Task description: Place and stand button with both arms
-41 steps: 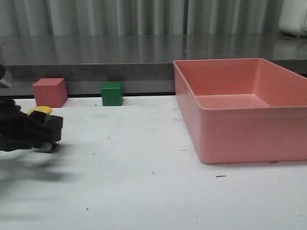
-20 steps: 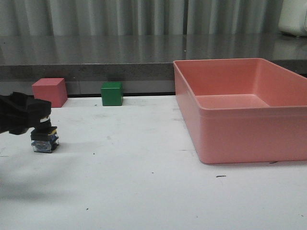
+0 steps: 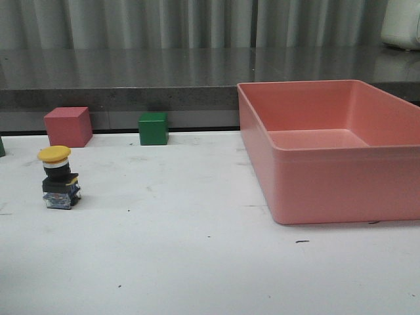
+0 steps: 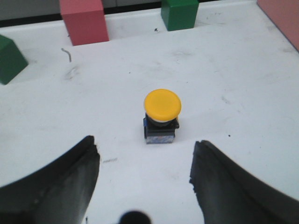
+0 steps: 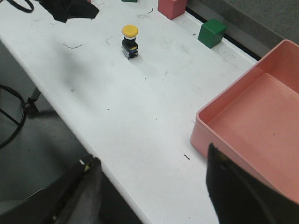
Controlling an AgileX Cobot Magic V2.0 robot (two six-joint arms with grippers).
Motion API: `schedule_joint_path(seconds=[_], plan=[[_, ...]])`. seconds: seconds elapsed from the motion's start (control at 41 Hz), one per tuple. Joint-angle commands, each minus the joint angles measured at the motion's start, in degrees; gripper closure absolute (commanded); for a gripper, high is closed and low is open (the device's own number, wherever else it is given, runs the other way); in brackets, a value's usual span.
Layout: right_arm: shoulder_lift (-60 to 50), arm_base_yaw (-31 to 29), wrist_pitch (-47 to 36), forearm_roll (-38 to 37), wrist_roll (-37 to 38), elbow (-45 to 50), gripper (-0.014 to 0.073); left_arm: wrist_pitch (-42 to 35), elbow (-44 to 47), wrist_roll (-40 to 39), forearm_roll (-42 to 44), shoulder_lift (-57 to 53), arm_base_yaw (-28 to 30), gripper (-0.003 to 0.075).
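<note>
Toward the left of the white desk [image 3: 210,262], in the front view, the button [image 3: 59,177] is seen standing upright on its blocky base, yellow cap uppermost, in front of the pink cube [image 3: 67,126] and well apart from the pink bin [image 3: 328,177]. Half a second ago it was gripped by the left arm; now no arm is seen in this view and the button stands alone, so the standing step is judged done.

From the left wrist, the left gripper [image 4: 145,179] is shown with fingers spread wide, drawn back from the button, nothing held.

From the right wrist, the right gripper [image 5: 152,186] is seen with fingers apart, empty, hanging near the desk edge far from the button.
</note>
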Motion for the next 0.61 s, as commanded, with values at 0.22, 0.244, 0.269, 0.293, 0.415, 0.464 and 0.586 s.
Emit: schedule_joint_path(seconds=[0.22, 0.244, 0.269, 0.293, 0.415, 0.464, 0.586], plan=[[0.2, -0.1, -3.6, -0.4, -0.4, -1.4, 0.0094, 30.0, -15.3, 5.7, -4.8, -12.4, -0.2, 0.03], [0.2, -0.1, -3.6, -0.4, -0.4, -1.4, 0.0094, 31.1, -16.0, 7.6, -6.5, -13.3, -0.2, 0.03], [0.2, -0.1, -3.6, -0.4, -0.4, -1.4, 0.0094, 32.4, -16.5, 9.0, -8.4, -13.9, -0.2, 0.03], [0.2, -0.1, -3.6, -0.4, -0.4, -1.4, 0.0094, 33.2, -17.1, 11.0, -9.9, -14.9, -0.2, 0.03], [0.2, -0.1, -3.6, -0.4, -0.4, -1.4, 0.0094, 36.4, -18.9, 13.1, -15.6, -19.1, -0.2, 0.03], [0.2, -0.1, -3.6, -0.4, -0.4, -1.4, 0.0094, 37.4, -19.2, 13.1, -15.7, -20.9, -0.2, 0.03], [0.2, -0.1, -3.6, -0.4, -0.4, -1.4, 0.0094, 40.0, -19.2, 13.1, -15.6, -24.5, -0.2, 0.03]])
